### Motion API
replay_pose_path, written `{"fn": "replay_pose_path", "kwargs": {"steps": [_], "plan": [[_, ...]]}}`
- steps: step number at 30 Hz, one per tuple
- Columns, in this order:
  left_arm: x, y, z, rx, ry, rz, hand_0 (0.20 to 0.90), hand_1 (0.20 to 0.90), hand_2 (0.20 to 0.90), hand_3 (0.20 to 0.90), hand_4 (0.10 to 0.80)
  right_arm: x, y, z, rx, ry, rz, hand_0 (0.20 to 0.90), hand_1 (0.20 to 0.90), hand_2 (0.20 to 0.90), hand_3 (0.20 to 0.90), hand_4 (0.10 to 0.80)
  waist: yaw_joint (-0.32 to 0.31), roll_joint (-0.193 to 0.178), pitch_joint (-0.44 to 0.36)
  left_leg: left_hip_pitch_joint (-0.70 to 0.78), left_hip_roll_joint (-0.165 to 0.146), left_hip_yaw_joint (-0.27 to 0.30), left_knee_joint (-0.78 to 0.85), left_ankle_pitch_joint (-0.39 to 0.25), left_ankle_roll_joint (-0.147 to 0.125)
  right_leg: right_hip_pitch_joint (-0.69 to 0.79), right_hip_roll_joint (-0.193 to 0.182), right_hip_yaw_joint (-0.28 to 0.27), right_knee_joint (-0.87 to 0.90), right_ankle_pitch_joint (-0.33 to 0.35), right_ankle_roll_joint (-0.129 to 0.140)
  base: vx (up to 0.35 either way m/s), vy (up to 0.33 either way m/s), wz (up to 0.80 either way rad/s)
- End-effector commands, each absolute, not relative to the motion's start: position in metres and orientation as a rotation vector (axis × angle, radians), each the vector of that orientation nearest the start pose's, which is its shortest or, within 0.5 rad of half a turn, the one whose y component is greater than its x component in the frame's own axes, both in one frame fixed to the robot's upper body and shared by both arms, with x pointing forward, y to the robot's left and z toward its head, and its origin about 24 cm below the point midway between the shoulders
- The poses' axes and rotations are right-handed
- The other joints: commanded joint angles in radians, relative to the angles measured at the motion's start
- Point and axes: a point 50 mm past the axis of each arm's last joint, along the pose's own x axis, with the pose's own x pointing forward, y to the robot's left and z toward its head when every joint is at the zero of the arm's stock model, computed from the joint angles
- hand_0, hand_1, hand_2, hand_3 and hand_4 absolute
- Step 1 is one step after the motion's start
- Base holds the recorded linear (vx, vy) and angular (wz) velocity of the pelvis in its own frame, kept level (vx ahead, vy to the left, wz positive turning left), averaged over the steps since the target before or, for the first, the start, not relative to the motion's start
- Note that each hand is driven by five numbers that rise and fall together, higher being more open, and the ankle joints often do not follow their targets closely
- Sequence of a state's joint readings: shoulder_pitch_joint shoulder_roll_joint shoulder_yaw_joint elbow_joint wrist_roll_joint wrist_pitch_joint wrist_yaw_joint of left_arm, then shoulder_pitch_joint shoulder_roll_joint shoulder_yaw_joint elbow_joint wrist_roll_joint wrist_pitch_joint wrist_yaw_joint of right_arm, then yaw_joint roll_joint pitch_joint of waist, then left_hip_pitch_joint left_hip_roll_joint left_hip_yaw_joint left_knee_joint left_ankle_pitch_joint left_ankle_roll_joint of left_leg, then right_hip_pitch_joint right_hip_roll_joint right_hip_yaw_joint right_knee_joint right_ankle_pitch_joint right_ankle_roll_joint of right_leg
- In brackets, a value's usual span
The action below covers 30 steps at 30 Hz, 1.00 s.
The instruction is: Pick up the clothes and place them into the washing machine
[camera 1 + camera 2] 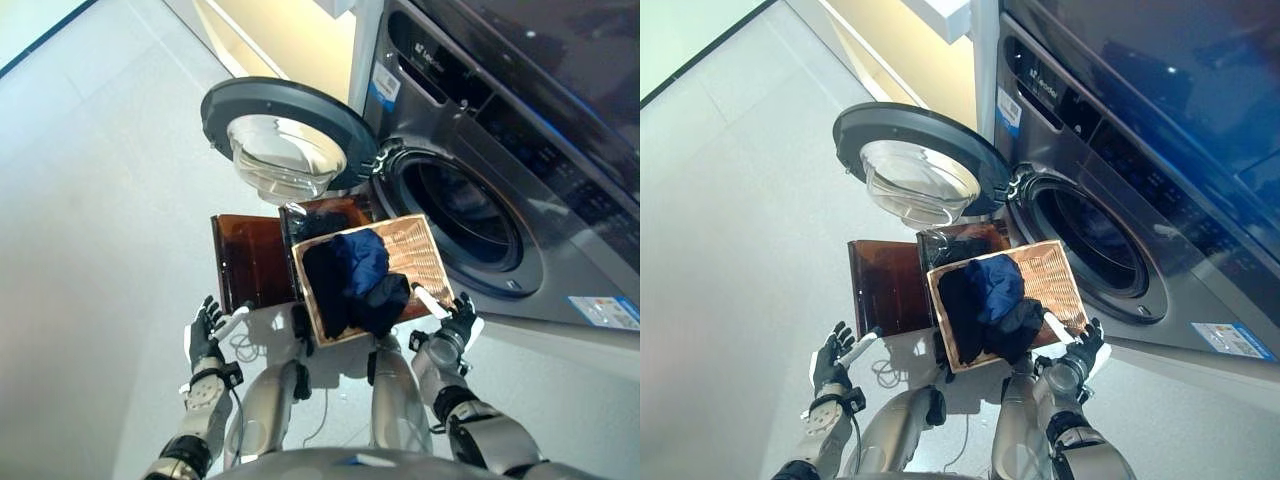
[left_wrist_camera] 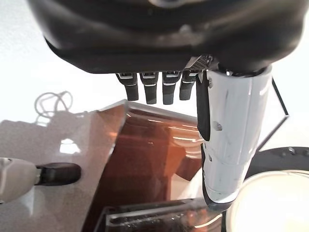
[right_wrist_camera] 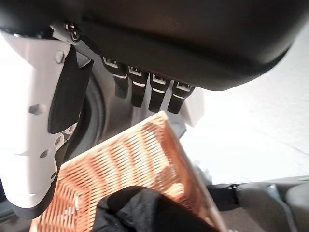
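Dark clothes (image 1: 355, 282) lie heaped in a wicker basket (image 1: 415, 252) set on a brown stand (image 1: 250, 260) just before the open washing machine (image 1: 470, 215), door (image 1: 285, 130) swung aside for loading. Right hand (image 1: 458, 322) hovers at the basket's near corner, fingers relaxed, holding nothing. Left hand (image 1: 205, 330) idles beside the stand, fingers spread, empty.

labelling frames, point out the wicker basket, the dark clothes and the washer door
wicker basket (image 1: 420, 255), left eye view, bare woven bottom
dark clothes (image 1: 358, 285), left eye view, middle of the pile
washer door (image 1: 915, 180), right eye view, glass bowl
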<state>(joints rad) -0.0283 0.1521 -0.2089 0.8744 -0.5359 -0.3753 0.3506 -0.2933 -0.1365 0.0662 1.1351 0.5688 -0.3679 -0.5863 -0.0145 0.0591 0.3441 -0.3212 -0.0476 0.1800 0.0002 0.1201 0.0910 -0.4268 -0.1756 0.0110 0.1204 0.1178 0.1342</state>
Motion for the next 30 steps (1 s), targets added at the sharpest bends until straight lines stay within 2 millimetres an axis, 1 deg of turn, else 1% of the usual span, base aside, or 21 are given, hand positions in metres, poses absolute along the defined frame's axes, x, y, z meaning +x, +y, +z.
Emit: {"fn": "replay_pose_path", "kwargs": {"steps": [1, 2, 3, 7, 13, 16, 17, 18, 20, 25, 27, 28, 30], "plan": [[0.190, 0.206, -0.098, -0.125, 0.463, 0.512, 0.900, 0.900, 0.900, 0.900, 0.800, 0.222, -0.235, -0.088, 0.166, 0.508, -0.904, 0.900, 0.900, 0.900, 0.900, 0.800, 0.008, 0.006, -0.026, -0.002, 0.022, -0.022, 0.076, -0.104, -0.087, 0.060, -0.005, -0.035, 0.030, -0.072, -0.023, 0.000, 0.000, 0.00], [0.190, 0.206, -0.098, -0.125, 0.463, 0.512, 0.900, 0.900, 0.900, 0.900, 0.800, 0.222, -0.235, -0.088, 0.166, 0.508, -0.904, 0.900, 0.900, 0.900, 0.900, 0.800, 0.008, 0.006, -0.027, -0.003, 0.022, -0.021, 0.076, -0.104, -0.087, 0.059, -0.004, -0.035, 0.030, -0.072, -0.023, 0.042, -0.015, 0.01], [0.188, 0.206, -0.100, -0.123, 0.476, 0.511, 0.900, 0.900, 0.900, 0.900, 0.800, 0.216, -0.236, -0.093, 0.172, 0.533, -0.922, 0.900, 0.900, 0.900, 0.900, 0.800, 0.005, 0.001, -0.036, 0.010, 0.023, -0.024, 0.072, -0.106, -0.088, 0.071, -0.004, -0.035, 0.025, -0.073, -0.022, 0.043, -0.017, 0.00], [0.187, 0.206, -0.102, -0.117, 0.493, 0.506, 0.900, 0.900, 0.900, 0.900, 0.800, 0.204, -0.239, -0.102, 0.203, 0.594, -0.952, 0.900, 0.900, 0.900, 0.900, 0.800, 0.007, -0.005, -0.052, 0.027, 0.023, -0.028, 0.068, -0.109, -0.088, 0.092, -0.005, -0.041, 0.012, -0.073, -0.021, 0.037, -0.020, 0.01], [0.193, 0.205, -0.097, -0.139, 0.458, 0.492, 0.900, 0.900, 0.900, 0.900, 0.800, 0.205, -0.237, -0.106, 0.259, 0.617, -0.923, 0.900, 0.900, 0.900, 0.900, 0.800, 0.016, 0.002, -0.043, 0.015, 0.019, -0.032, 0.073, -0.103, -0.087, 0.083, -0.009, -0.044, 0.011, -0.068, -0.023, -0.023, -0.012, 0.03], [0.199, 0.206, -0.087, -0.190, 0.395, 0.479, 0.900, 0.900, 0.900, 0.900, 0.800, 0.211, -0.243, -0.102, 0.269, 0.620, -0.921, 0.900, 0.900, 0.900, 0.900, 0.800, 0.027, 0.025, -0.023, 0.000, 0.013, -0.029, 0.073, -0.096, -0.086, 0.065, -0.010, -0.039, 0.015, -0.065, -0.027, -0.049, 0.001, 0.00], [0.199, 0.206, -0.087, -0.190, 0.395, 0.479, 0.900, 0.900, 0.900, 0.900, 0.800, 0.211, -0.243, -0.102, 0.269, 0.620, -0.921, 0.900, 0.900, 0.900, 0.900, 0.800, 0.028, 0.025, -0.023, 0.000, 0.013, -0.028, 0.073, -0.096, -0.086, 0.065, -0.010, -0.039, 0.015, -0.065, -0.027, -0.050, 0.018, -0.01], [0.201, 0.205, -0.081, -0.217, 0.363, 0.470, 0.900, 0.900, 0.900, 0.900, 0.800, 0.214, -0.246, -0.100, 0.278, 0.621, -0.926, 0.900, 0.900, 0.900, 0.900, 0.800, 0.029, 0.039, -0.007, -0.003, 0.011, -0.027, 0.073, -0.095, -0.086, 0.060, -0.011, -0.037, 0.021, -0.069, -0.029, -0.051, 0.016, 0.01], [0.205, 0.203, -0.076, -0.237, 0.333, 0.450, 0.900, 0.900, 0.900, 0.900, 0.800, 0.217, -0.250, -0.098, 0.291, 0.621, -0.935, 0.900, 0.900, 0.900, 0.900, 0.800, 0.035, 0.052, 0.001, -0.013, 0.010, -0.023, 0.073, -0.089, -0.087, 0.050, -0.011, -0.035, 0.022, -0.066, -0.031, -0.047, 0.012, 0.01], [0.212, 0.193, -0.063, -0.285, 0.265, 0.392, 0.900, 0.900, 0.900, 0.900, 0.800, 0.226, -0.256, -0.092, 0.333, 0.603, -0.940, 0.900, 0.900, 0.900, 0.900, 0.800, 0.044, 0.083, 0.030, -0.029, 0.003, -0.024, 0.069, -0.081, -0.086, 0.028, -0.017, -0.031, 0.029, -0.068, -0.032, -0.037, 0.015, 0.00], [0.214, 0.190, -0.061, -0.292, 0.260, 0.371, 0.900, 0.900, 0.900, 0.900, 0.800, 0.230, -0.259, -0.090, 0.352, 0.602, -0.939, 0.900, 0.900, 0.900, 0.900, 0.800, 0.050, 0.096, 0.038, -0.038, 0.001, -0.024, 0.068, -0.077, -0.086, 0.018, -0.020, -0.030, 0.030, -0.065, -0.031, -0.039, 0.023, -0.01], [0.215, 0.187, -0.057, -0.305, 0.239, 0.353, 0.900, 0.900, 0.900, 0.900, 0.800, 0.233, -0.260, -0.087, 0.365, 0.590, -0.941, 0.900, 0.900, 0.900, 0.900, 0.800, 0.053, 0.103, 0.045, -0.042, 0.000, -0.023, 0.068, -0.076, -0.085, 0.013, -0.023, -0.029, 0.031, -0.064, -0.032, -0.037, 0.022, -0.04], [0.216, 0.183, -0.056, -0.315, 0.233, 0.331, 0.900, 0.900, 0.900, 0.900, 0.800, 0.240, -0.262, -0.082, 0.379, 0.571, -0.938, 0.900, 0.900, 0.900, 0.900, 0.800, 0.058, 0.114, 0.055, -0.049, -0.003, -0.024, 0.064, -0.071, -0.085, 0.004, -0.024, -0.026, 0.031, -0.061, -0.031, -0.041, 0.026, -0.01]]}}
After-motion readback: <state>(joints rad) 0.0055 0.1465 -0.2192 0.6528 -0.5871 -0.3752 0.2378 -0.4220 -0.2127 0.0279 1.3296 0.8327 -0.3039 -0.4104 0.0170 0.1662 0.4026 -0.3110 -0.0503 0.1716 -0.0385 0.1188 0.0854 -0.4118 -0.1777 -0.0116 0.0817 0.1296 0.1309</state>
